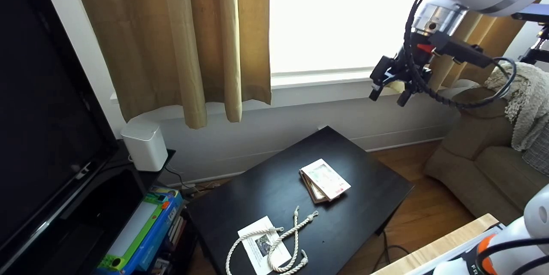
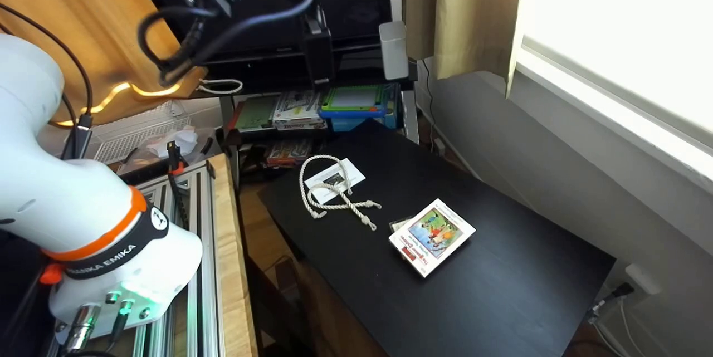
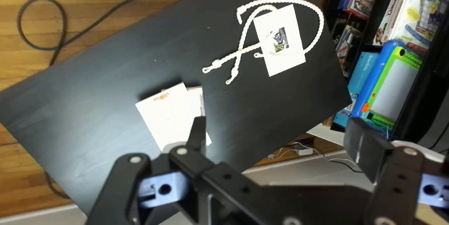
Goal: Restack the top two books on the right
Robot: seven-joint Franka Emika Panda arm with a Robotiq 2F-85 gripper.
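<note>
A small stack of books lies on the black table (image 1: 369, 172). The top book (image 1: 326, 178) is pale with a coloured picture on its cover, clear in an exterior view (image 2: 433, 237) and washed out in the wrist view (image 3: 165, 112). Beneath it, turned at an angle, a book with a brown edge (image 1: 312, 190) sticks out, also in the wrist view (image 3: 196, 96). How many books lie below is hard to tell. My gripper (image 1: 388, 98) is open and empty, high above the table. In the wrist view its spread fingers (image 3: 277, 132) have nothing between them.
A white booklet (image 1: 262, 249) with a white rope (image 1: 296, 240) looped over it lies at the table's other end. A TV stand with boxed games (image 2: 298, 107) and a white speaker (image 2: 394, 50) stands beyond. A window sill (image 1: 321, 78) and sofa (image 1: 463, 163) are near.
</note>
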